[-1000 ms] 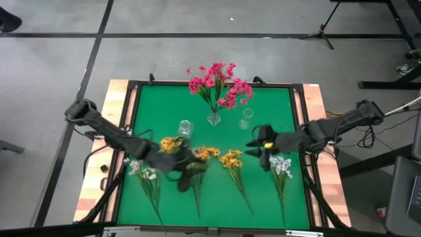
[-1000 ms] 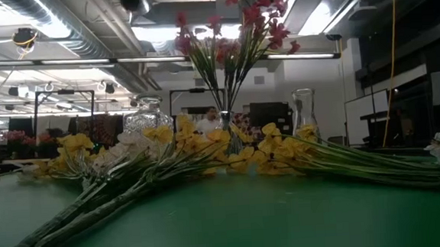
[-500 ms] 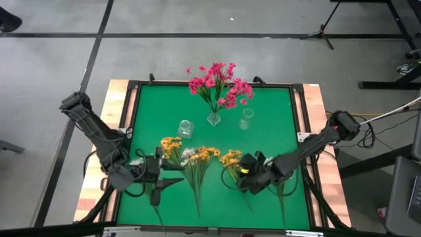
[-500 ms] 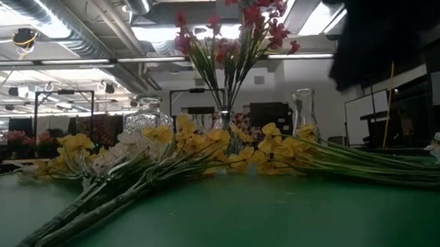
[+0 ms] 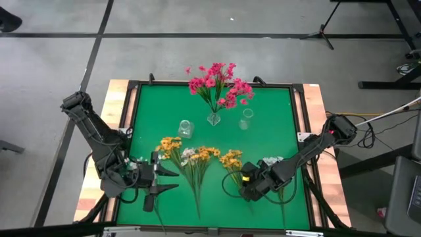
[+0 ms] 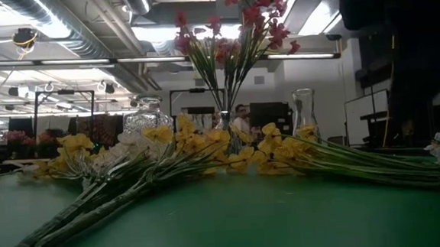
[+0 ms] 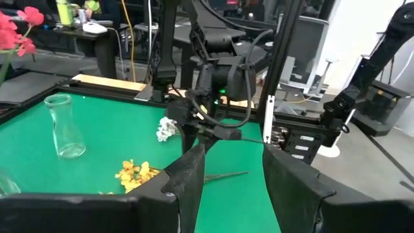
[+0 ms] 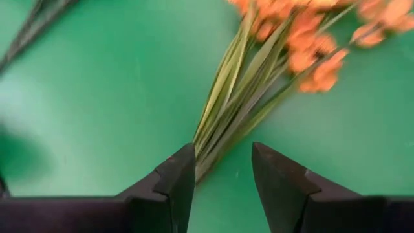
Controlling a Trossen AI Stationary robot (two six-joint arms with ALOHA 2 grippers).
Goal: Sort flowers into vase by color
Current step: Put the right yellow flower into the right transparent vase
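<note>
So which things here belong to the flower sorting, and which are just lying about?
Part of the job:
- pink flowers in the narrow vase
- yellow sprigs
- white sprigs
- empty jar
- empty carafe
- left gripper
- right gripper

Lying about:
- nothing on the green mat

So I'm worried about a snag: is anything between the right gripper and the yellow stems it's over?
Nothing visible. The right gripper is open, with the yellow bunch's stems directly ahead of its fingers and only bare green mat around them.
</note>
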